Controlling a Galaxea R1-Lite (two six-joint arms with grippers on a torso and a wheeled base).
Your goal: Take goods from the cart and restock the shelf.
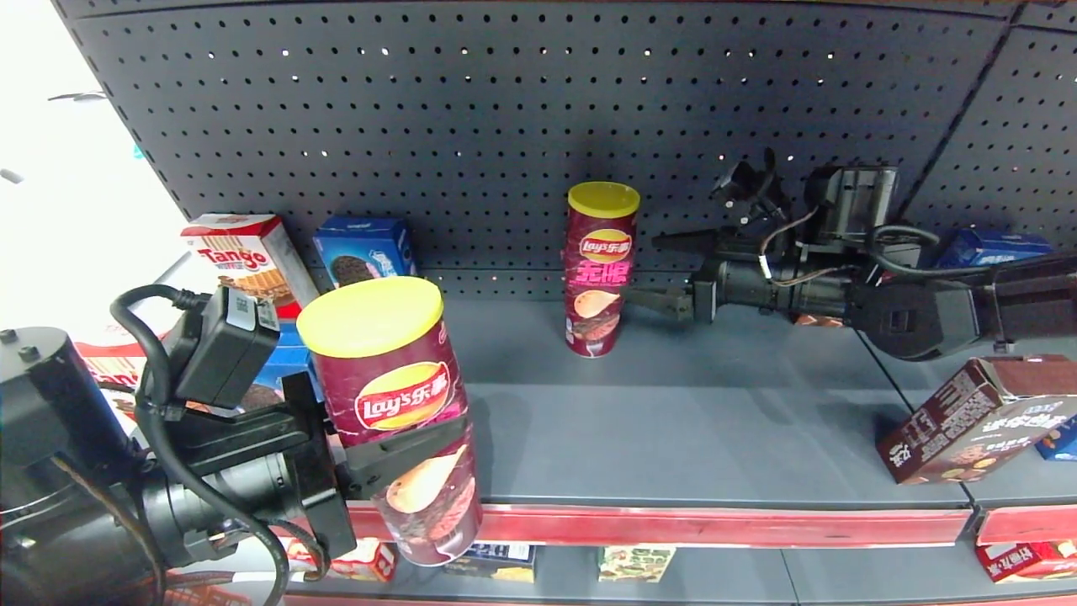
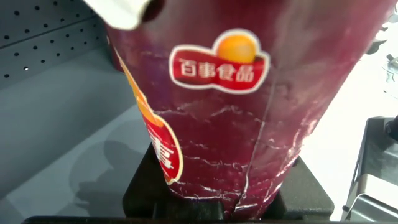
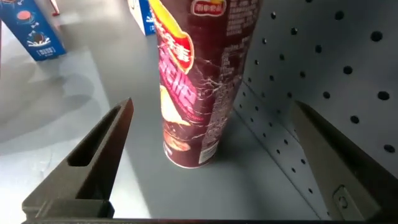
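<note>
At the shelf point(image 1: 673, 421) front, your left end effector point(image 1: 395, 459) is pinching a can point(image 1: 383, 370); be levelling it, setting it clear of the back can point(image 1: 599, 269) beside your spread right end effector point(image 1: 652, 271).

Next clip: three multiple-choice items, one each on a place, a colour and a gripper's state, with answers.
1. Where is the standing can? A on the shelf by the pegboard; B in the cart; C on the floor.
2. Its lid is: A green; B yellow; C white.
3. The right gripper is: A shut on a box; B shut on the can; C open.
Answers: 1 A, its base rests on the shelf; 2 B, the lid shows yellow; 3 C, its fingers stand apart beside the can.
</note>
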